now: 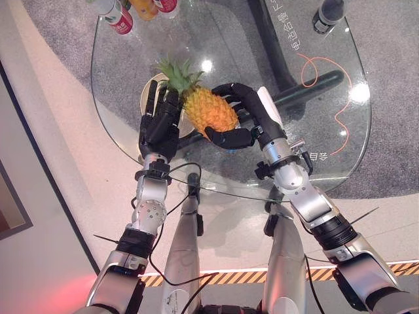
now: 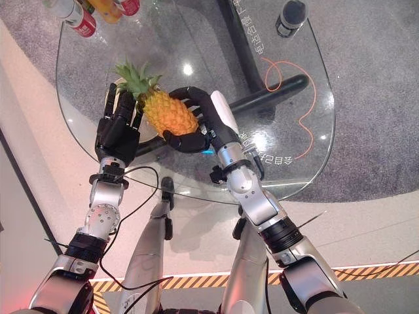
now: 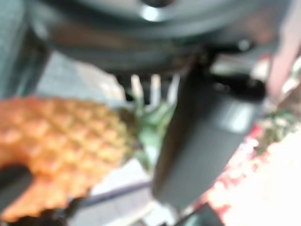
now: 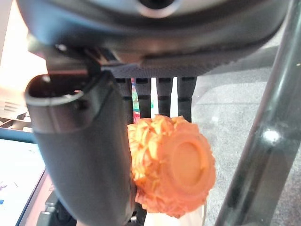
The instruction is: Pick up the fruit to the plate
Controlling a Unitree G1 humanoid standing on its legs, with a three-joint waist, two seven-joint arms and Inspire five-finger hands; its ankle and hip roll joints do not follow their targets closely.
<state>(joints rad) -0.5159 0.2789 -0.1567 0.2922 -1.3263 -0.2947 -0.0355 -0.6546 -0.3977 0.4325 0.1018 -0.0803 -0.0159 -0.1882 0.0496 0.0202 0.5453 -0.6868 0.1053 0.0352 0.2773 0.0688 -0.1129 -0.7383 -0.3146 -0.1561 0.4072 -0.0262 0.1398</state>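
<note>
Right hand (image 1: 243, 116) reaching in from lower right, fingers and thumb curling round orange body of pineapple (image 1: 208, 108) at frame centre, gripping it. Pineapple lying tilted, green crown pointing toward upper left, hovering over pale plate (image 1: 145, 98) on glass table (image 1: 327, 85). Left hand (image 1: 159, 122) coming up from lower left, fingers straight, held in the air beside pineapple near crown. Bottles (image 1: 120, 17) standing at table's upper left edge; dark can (image 1: 327, 14) sitting upper right.
</note>
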